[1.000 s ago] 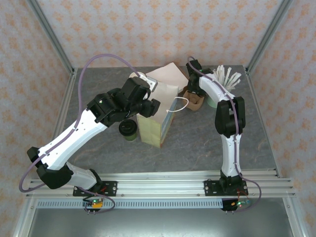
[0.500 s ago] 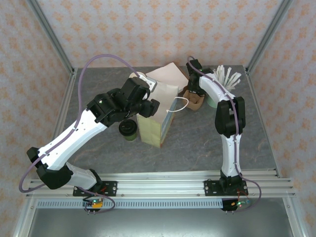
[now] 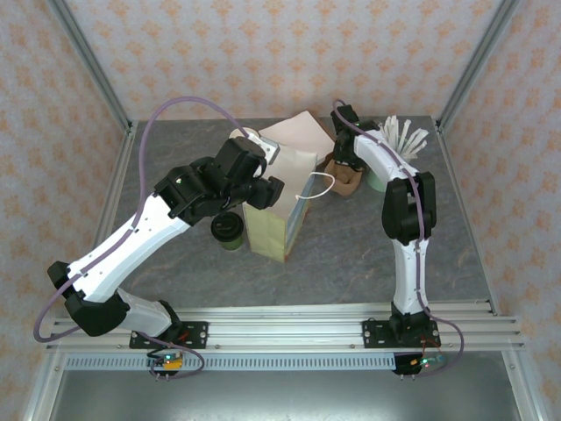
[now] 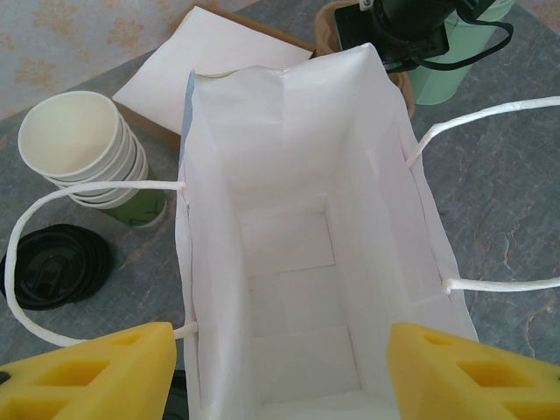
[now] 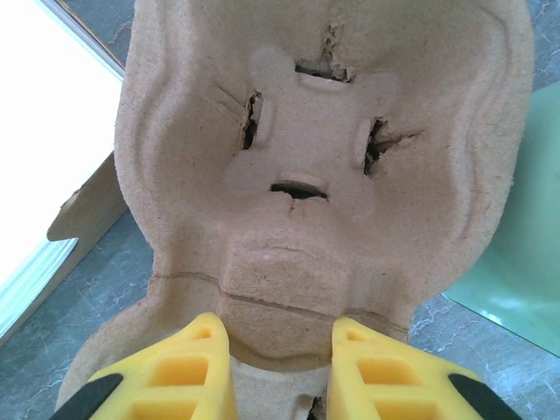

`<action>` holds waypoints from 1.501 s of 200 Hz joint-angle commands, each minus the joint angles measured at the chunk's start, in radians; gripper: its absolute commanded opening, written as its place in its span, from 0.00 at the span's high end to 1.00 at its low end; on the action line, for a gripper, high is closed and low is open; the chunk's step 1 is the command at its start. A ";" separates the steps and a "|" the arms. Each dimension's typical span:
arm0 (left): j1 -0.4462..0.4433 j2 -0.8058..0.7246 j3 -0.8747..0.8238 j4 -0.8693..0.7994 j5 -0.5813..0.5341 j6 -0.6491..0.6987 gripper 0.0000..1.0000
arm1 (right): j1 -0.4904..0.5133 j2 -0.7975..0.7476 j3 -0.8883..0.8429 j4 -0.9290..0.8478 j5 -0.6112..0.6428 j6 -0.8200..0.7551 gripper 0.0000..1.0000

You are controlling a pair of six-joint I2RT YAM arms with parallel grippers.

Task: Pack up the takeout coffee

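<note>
Coffee [image 3: 227, 230] is standing just left of the bag [image 3: 279, 197], outside it. Left gripper [image 4: 280, 352] is hovering wide over the bag's open mouth. Right gripper [image 5: 280, 372], narrow, is straddling the carrier [image 5: 306, 175] rim right of the bag; whether it grips, I cannot tell.

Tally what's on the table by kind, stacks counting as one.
Paper bag: 1
Lidded coffee cup: 1
Lidless cup stack: 1
Loose black lid: 1
Pulp cup carrier: 1
Green cup of sticks: 1
Flat white sheet: 1
Total: 7
</note>
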 commanded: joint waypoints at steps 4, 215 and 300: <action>0.010 -0.026 -0.003 0.024 -0.003 0.017 0.34 | -0.007 -0.081 -0.012 -0.025 0.017 -0.015 0.76; 0.010 -0.024 -0.001 0.019 -0.002 0.024 0.34 | -0.019 0.061 0.085 -0.062 0.013 -0.013 0.52; 0.015 -0.031 -0.012 0.023 0.000 0.024 0.34 | -0.032 0.033 0.012 -0.018 -0.016 0.007 0.72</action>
